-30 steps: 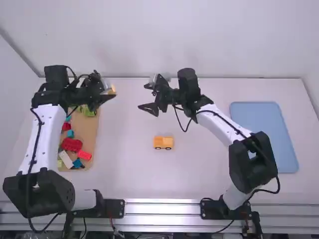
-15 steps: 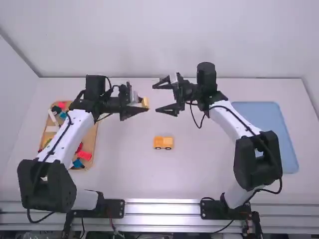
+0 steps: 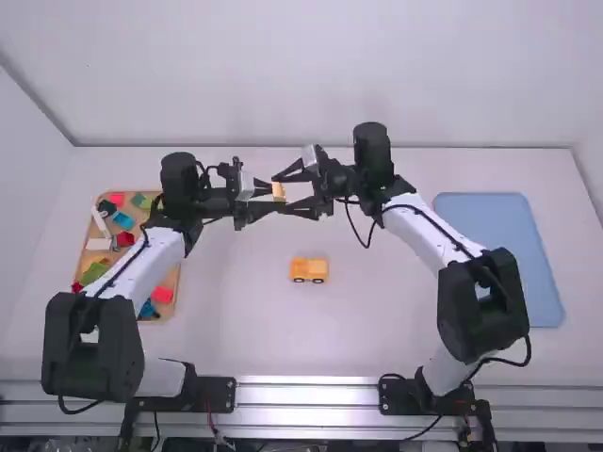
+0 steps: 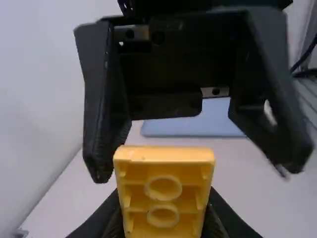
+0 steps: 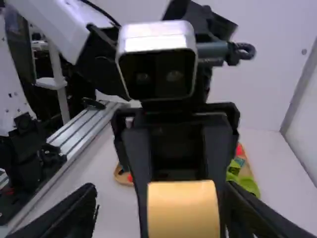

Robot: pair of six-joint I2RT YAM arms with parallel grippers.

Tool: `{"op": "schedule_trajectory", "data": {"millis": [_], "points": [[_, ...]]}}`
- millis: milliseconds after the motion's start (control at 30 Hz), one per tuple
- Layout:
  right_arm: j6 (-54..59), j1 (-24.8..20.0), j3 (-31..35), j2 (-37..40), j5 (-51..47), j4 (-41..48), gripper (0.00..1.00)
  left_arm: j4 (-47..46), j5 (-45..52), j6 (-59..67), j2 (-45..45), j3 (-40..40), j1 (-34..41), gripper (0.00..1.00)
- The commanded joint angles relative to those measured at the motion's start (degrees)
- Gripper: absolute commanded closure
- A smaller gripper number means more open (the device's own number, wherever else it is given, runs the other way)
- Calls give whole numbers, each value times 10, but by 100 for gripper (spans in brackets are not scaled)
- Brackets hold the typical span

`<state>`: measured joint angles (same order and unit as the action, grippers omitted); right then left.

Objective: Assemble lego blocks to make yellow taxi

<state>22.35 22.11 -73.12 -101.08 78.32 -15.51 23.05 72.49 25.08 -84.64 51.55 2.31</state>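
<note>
Clamping the block (image 4: 163,186), the left gripper (image 3: 272,194) leaves one end exposed, presumably for handover; the right gripper (image 5: 162,193) stands open around it. The car (image 3: 309,270) rests upright on the table (image 3: 245,330).

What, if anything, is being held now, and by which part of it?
The left gripper holds the yellow block by two opposite sides.

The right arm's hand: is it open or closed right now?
Open: the right hand has its two fingers spread apart, clearly wider than the yellow block.
</note>
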Motion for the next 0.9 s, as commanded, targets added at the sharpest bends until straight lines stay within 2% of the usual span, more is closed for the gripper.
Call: {"op": "schedule_trajectory", "data": {"millis": [0,133,367,533,667,733,833,867], "points": [[-11,-2,-14,10,-17,-1,40,26,17,-71,0,-17,0,84],[-10,-2,-14,10,-17,-4,41,51,17,-77,0,-30,0,82],[4,14,-14,10,-19,-1,51,45,17,-77,-1,-31,0,82],[5,16,-10,10,-38,2,52,45,17,-77,0,-31,0,81],[5,17,-10,10,-34,8,64,45,17,-77,0,-31,0,80],[5,19,-10,10,-34,8,66,45,17,-77,0,-31,0,80],[5,19,-10,10,-34,4,71,45,19,-77,0,-31,0,65],[4,19,-10,10,-34,-1,77,47,26,-77,0,-31,0,44]]}}
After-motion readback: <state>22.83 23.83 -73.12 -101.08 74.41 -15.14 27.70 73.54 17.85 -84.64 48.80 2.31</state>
